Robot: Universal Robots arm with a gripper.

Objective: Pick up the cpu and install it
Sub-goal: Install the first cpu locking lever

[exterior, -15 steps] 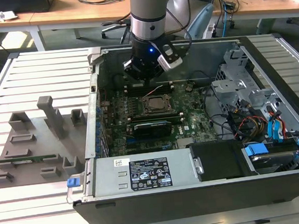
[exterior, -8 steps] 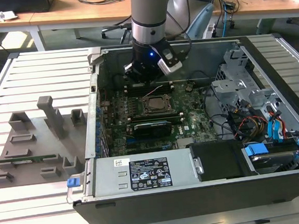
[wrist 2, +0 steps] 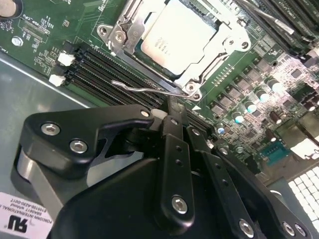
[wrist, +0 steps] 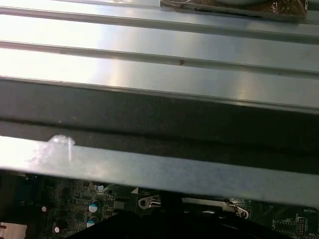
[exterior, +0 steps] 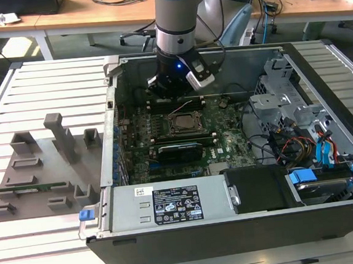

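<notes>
Gripper [wrist 2: 172, 117] sits in the lower half of the second wrist view, black linkage fingers [wrist 2: 174, 149] drawn together at the tips with nothing between them, so I read it as closed and empty. Tips hover just beside the socket's wire lever [wrist 2: 149, 89].

The cpu [wrist 2: 177, 35] is top centre of that frame: flat square, silvery-grey plate, thin pale rim, seated inside the metal-framed socket [wrist 2: 232, 42].

In the exterior view the arm [exterior: 179, 20] comes straight down from the top centre into the open computer case [exterior: 113, 150], wrist near the back wall, above the socket [exterior: 185, 122].

Around it: green motherboard [wrist 2: 45, 25], black memory slots [wrist 2: 97, 67] just beside the socket, capacitors [wrist 2: 249, 107] at right. Grey fixture tray [exterior: 38, 175] lies on the slatted table [exterior: 48, 81] on the exterior view's left. Case edge [wrist: 159, 169] crosses the first wrist view.
</notes>
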